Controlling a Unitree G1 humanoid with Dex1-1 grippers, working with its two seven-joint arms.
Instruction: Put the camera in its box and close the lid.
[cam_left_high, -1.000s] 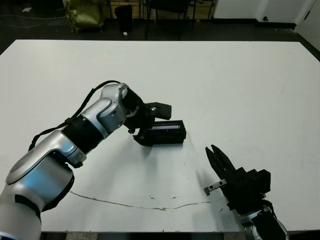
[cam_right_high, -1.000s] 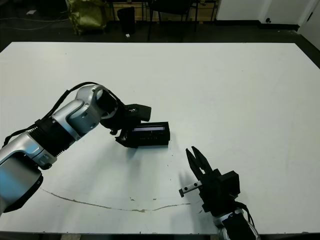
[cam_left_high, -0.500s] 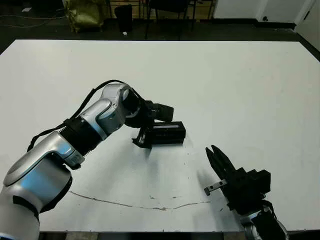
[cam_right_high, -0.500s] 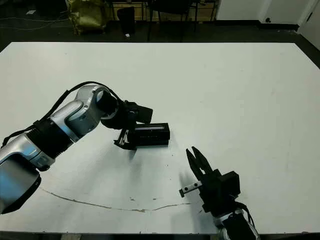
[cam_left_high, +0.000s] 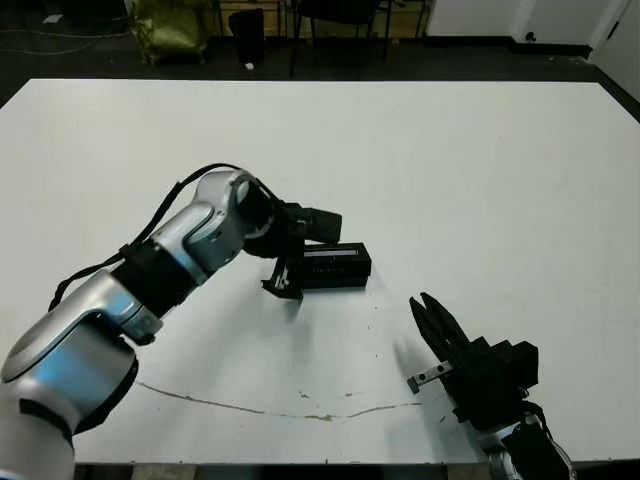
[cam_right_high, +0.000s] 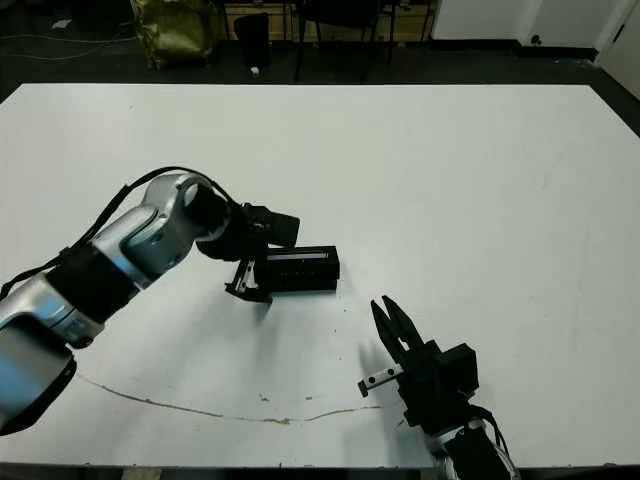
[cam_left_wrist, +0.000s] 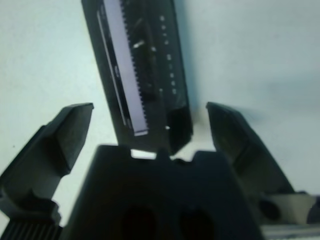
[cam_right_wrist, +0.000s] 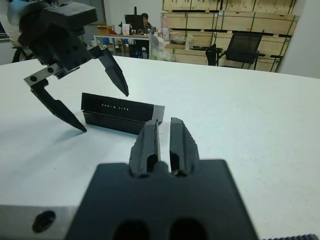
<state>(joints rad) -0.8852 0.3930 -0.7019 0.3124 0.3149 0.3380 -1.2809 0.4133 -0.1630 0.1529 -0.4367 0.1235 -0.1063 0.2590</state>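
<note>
The lid (cam_left_high: 335, 262), black with a grey-lavender strip on top, lies flat mid-table and covers the box, whose lining does not show. The camera is hidden. My left gripper (cam_left_high: 300, 256) is open at the lid's left end, one finger on either side and neither touching it. In the left wrist view the lid (cam_left_wrist: 142, 75) runs away from the gap between the spread fingers (cam_left_wrist: 65, 135). My right gripper (cam_left_high: 421, 300) is shut and holds nothing, near the table's front edge, right of the lid. The right wrist view shows the lid (cam_right_wrist: 122, 114) beyond its closed fingers (cam_right_wrist: 149, 142).
A thin dark scratch line (cam_left_high: 270, 408) runs along the white table (cam_left_high: 480, 160) near the front edge. Beyond the far edge stand a yellow-green bag (cam_left_high: 170, 25) and dark chair legs (cam_left_high: 300, 30). A distant person sits at a desk in the right wrist view.
My left gripper has turned at the wrist and its fingers have spread wider at the lid's left end. The lid stays in place. The right arm has not moved.
</note>
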